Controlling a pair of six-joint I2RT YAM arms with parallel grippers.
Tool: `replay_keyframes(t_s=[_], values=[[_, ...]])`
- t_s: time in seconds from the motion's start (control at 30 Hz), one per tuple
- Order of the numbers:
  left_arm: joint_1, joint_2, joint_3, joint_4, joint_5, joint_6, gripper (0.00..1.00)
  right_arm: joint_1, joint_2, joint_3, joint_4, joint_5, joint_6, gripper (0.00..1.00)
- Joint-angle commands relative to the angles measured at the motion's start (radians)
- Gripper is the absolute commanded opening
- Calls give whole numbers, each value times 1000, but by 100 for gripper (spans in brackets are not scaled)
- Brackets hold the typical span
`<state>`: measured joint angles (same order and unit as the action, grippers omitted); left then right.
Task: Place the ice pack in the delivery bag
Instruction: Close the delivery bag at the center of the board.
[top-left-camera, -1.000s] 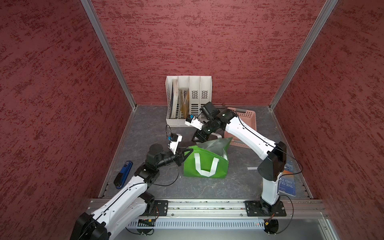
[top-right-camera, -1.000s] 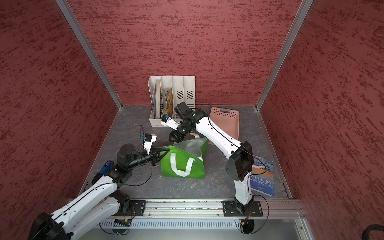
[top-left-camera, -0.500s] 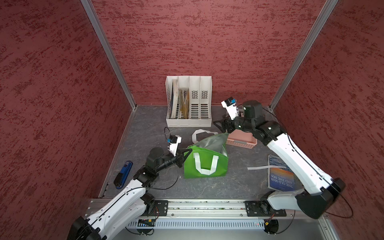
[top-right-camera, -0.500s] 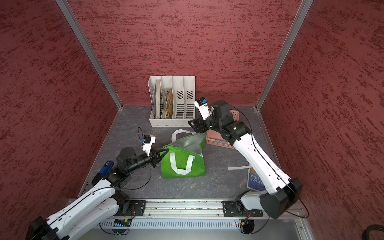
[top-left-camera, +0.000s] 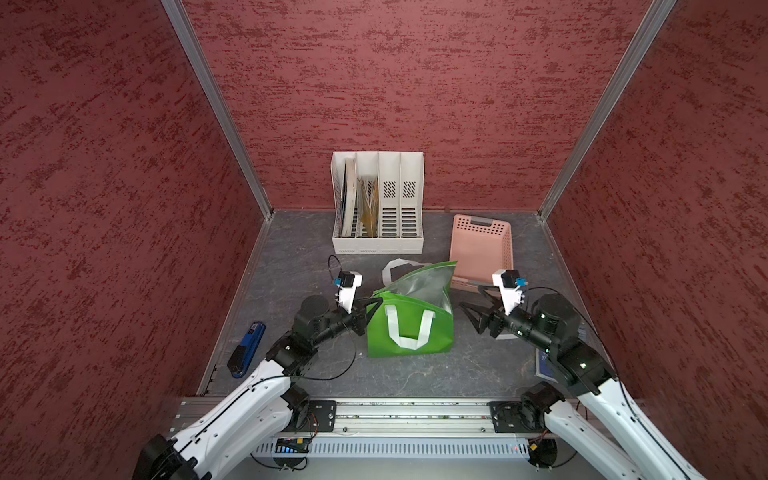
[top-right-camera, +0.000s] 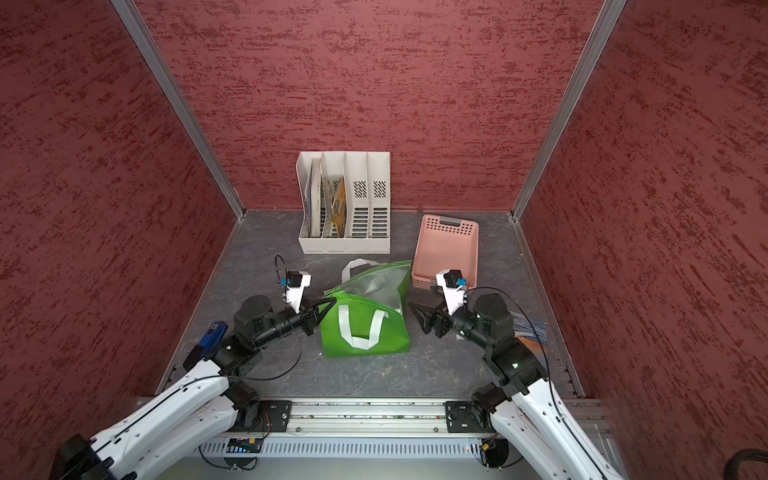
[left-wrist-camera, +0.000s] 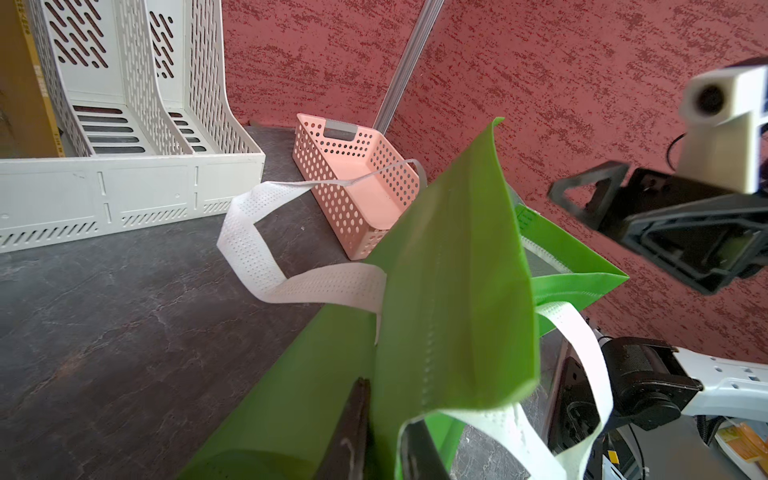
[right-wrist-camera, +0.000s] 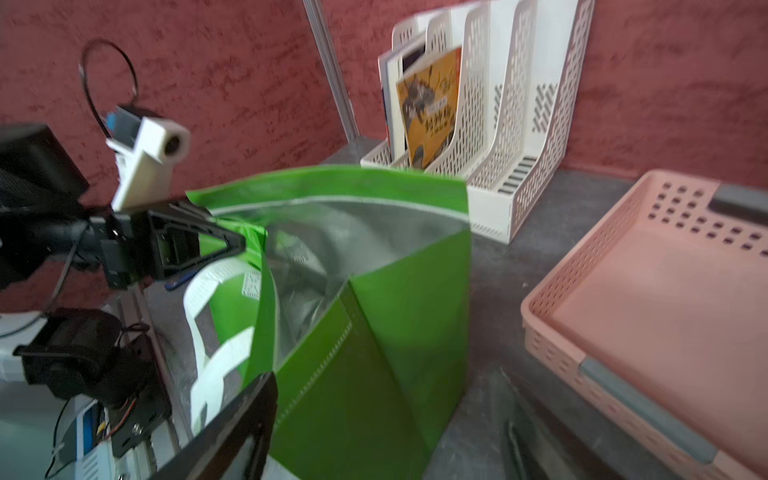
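**Desk:** What are your grippers doing?

**Me:** My left gripper (top-left-camera: 371, 302) is clamped on the rim of the delivery bag (top-left-camera: 409, 336), at the corner on my left arm's side. The left wrist view shows green fabric between its fingers (left-wrist-camera: 353, 432). My right gripper (top-left-camera: 471, 297) hangs just beside the bag's other side. Its jaws are spread wide with nothing between them, and they aren't touching the fabric.

**Desk:** And the bag itself?

**Me:** It's standing upright mid-table with the mouth held open. The silver lining (right-wrist-camera: 353, 232) shows in the right wrist view, and one white handle (top-left-camera: 395, 330) hangs down the front.

**Desk:** Where's the ice pack?

**Me:** I can't see it anywhere. The pink basket (top-left-camera: 507, 253) behind the bag is empty, and I don't see the pack on the table around it. It may be down inside the bag, but that view is blurred and I can only make out crumpled foil, so I can't say for sure.

**Desk:** So are you finished?

**Me:** I'd judge the placing is probably done, since my right gripper is empty. What's left is confirming the pack is inside and letting go of the rim.
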<state>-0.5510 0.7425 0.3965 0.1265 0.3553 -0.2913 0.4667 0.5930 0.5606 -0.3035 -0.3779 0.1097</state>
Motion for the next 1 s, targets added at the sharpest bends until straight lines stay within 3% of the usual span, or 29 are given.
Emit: replay_keyframes(t_s=[0.0, 0.2, 0.4, 0.53, 0.67, 0.8, 0.9, 0.97], values=[[-6, 8, 31, -32, -24, 19, 13, 0, 46, -21, 25, -141, -32, 81], [-16, 19, 46, -41, -36, 22, 13, 6, -27, -75, 85, -179, -18, 83], [-19, 28, 62, -61, -44, 30, 14, 14, -51, -33, -60, -239, -56, 83], [-21, 29, 66, -67, -46, 31, 14, 26, -78, -36, -91, -209, -89, 84], [-29, 30, 68, -77, -45, 27, 15, 37, 32, -38, -17, -219, -150, 85], [-43, 31, 72, -79, -47, 25, 17, 53, 207, -32, 199, -201, -174, 83], [-52, 28, 73, -82, -47, 21, 25, 57, 340, 7, 322, -151, -183, 71], [-56, 21, 67, -82, -49, 22, 41, 56, 390, 22, 401, -128, -191, 53]])
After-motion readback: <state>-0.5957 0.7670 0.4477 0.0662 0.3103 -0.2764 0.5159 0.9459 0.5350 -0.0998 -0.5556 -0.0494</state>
